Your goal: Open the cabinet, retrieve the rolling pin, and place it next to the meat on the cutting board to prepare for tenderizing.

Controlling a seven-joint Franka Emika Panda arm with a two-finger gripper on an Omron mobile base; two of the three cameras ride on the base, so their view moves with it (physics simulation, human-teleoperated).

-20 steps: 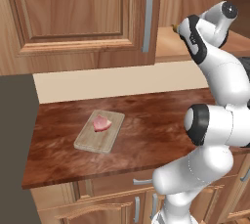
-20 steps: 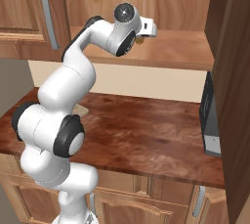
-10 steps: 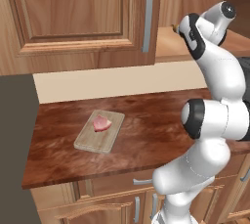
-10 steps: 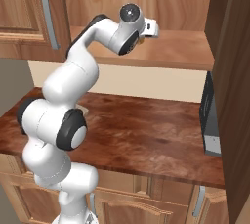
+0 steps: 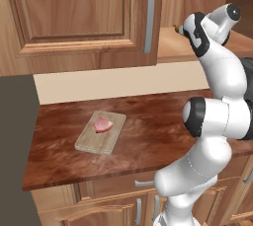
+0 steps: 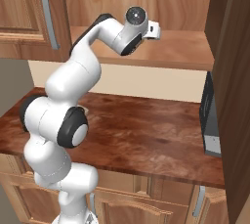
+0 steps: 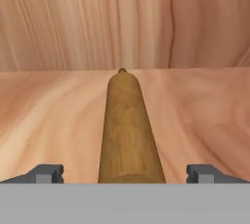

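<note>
Claw (image 7: 125,174) spread wide on either side of the rolling pin (image 7: 128,130) lying on the cabinet (image 6: 166,52) shelf — not gripping it — meat (image 5: 103,125) on the cutting board (image 5: 91,143) on the worktop (image 5: 148,136).

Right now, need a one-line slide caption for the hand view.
Open tool straddling the rolling pin, which lies lengthwise on the cabinet shelf, not yet gripped.

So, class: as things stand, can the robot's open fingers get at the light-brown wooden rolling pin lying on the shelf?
Probably yes: the rolling pin lies lengthwise between the open fingers, and nothing on the wooden shelf blocks it.
</note>
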